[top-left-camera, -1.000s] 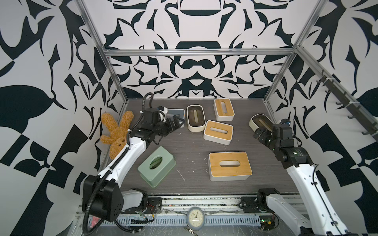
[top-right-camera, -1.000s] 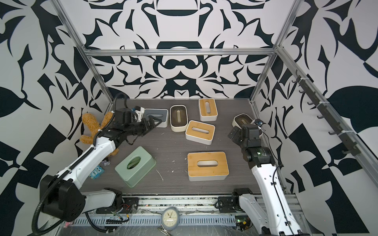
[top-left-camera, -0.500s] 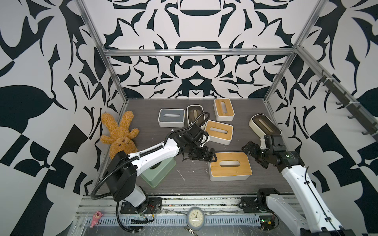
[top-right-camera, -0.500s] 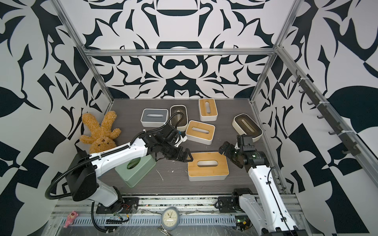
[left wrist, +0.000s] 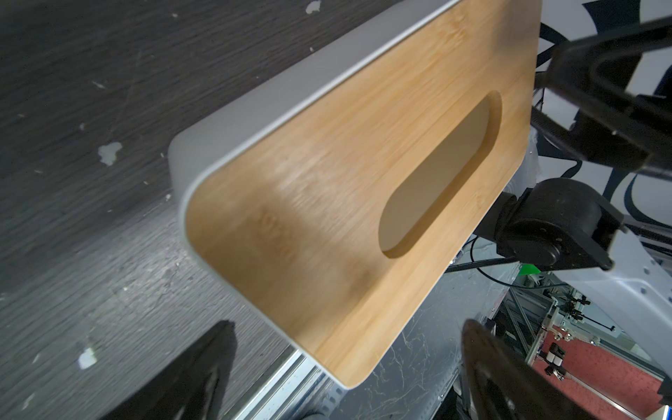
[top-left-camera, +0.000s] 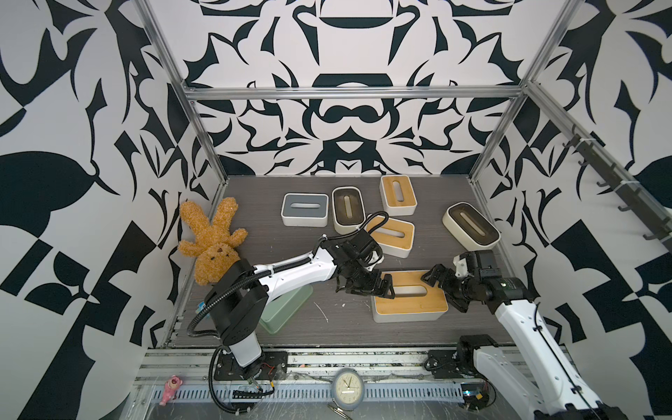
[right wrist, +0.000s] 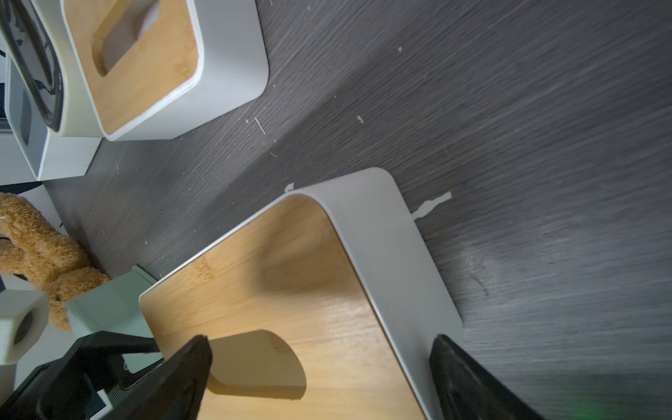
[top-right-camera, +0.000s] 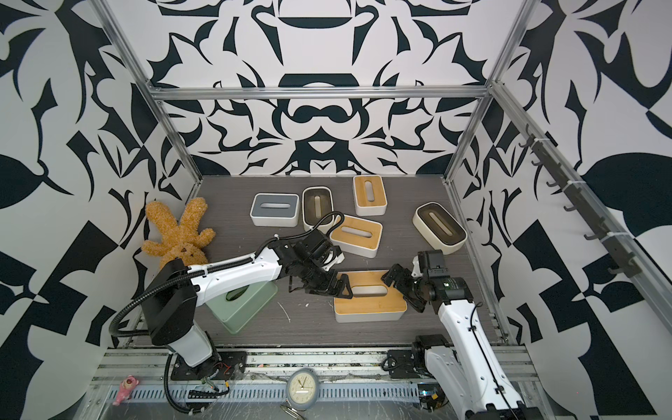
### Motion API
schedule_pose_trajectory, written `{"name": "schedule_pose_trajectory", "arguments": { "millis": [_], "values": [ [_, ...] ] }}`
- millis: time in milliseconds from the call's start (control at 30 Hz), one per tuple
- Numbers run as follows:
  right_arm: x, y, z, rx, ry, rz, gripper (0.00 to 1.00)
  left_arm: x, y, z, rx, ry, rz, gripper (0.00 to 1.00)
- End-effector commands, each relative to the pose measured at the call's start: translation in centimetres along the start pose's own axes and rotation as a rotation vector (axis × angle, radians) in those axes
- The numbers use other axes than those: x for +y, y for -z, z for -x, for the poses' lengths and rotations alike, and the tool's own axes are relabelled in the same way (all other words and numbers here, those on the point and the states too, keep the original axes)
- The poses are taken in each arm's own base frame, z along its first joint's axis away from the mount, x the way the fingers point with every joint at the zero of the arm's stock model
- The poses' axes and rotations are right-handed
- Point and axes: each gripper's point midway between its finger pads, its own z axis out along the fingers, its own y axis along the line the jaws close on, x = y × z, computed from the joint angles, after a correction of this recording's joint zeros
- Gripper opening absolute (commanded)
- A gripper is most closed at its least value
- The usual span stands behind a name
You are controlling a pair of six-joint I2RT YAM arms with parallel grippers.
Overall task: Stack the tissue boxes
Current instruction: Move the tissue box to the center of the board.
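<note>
Both arms are now converging on the large white bamboo-lidded tissue box (top-left-camera: 411,303) at the front — a second ago each was reaching among the far boxes (top-left-camera: 305,209). The left gripper (top-left-camera: 366,289) and right gripper (top-left-camera: 443,291) are hovering at its short ends, jaws spread, gripping nothing. It is lying flat, slot up, bare on top — probably serving as the stack's base.
</note>
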Motion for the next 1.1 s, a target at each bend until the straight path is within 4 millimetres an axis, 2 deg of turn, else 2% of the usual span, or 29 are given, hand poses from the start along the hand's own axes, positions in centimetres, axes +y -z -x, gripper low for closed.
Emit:
{"name": "schedule_pose_trajectory", "arguments": {
  "millis": [0,200,367,500,633,767,933,1067],
  "values": [
    [1.6,-0.1,-0.2,0.016,-0.034,0.097,0.97,-1.5,-0.1,0.5,0.017,0.036,-0.051,0.99],
    [2.7,-0.5,-0.5,0.027,-0.08,0.173,0.97,-1.9,0.1,1.0,0.045,0.101,-0.061,0.99],
    [4.3,-1.1,-0.4,0.025,-0.064,0.202,0.97,-0.8,1.6,2.3,0.018,0.166,-0.066,0.99],
    [6.1,-2.4,-0.7,0.023,-0.024,0.212,0.97,1.0,2.7,3.4,-0.011,0.21,-0.065,0.99],
    [9.0,-4.2,-0.7,0.026,0.024,0.236,0.96,3.6,4.3,4.8,-0.054,0.247,-0.039,0.99],
    [13.6,-6.2,-0.6,0.033,0.094,0.275,0.96,6.4,5.8,6.0,-0.084,0.302,-0.024,0.99],
    [18.6,-8.2,-0.1,0.043,0.168,0.314,0.95,9.7,7.9,6.6,-0.12,0.336,0.032,0.99],
    [21.2,-9.6,0.7,0.05,0.191,0.342,0.95,11.8,9.2,6.8,-0.147,0.362,0.054,0.99]
  ]
}}
